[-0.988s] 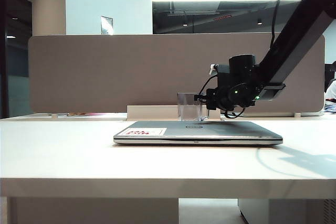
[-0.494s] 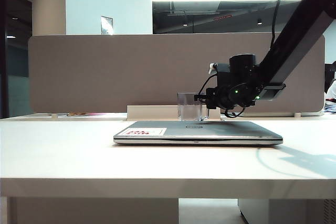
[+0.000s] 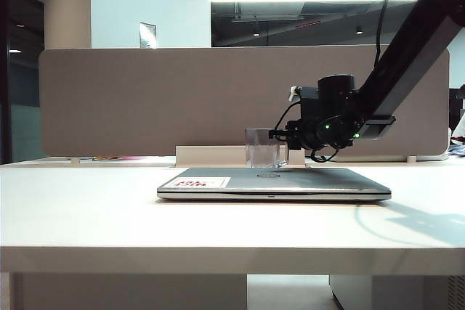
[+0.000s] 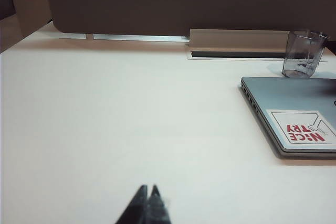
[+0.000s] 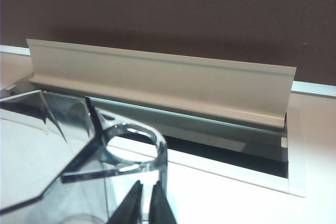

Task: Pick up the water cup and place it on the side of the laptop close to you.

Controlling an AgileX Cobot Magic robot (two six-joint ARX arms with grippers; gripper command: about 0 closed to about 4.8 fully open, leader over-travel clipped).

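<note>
The counter [image 3: 87,215] carries the closed laptop [image 3: 290,181] near its middle, red-and-white sticker [image 4: 302,126] at one lid corner. The right arm [image 3: 410,49] slants down from the upper right, wrist level, over the laptop's far side. The water cup [image 3: 263,147] stands upright beyond the laptop's far edge. The right pincer [image 5: 145,203] is at the cup's handle. The left pincer [image 4: 148,203], pressed together, hovers over bare counter well away.

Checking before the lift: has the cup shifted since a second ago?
No. The cup stands at the same spot behind the laptop, right end effector at its handle.
</note>
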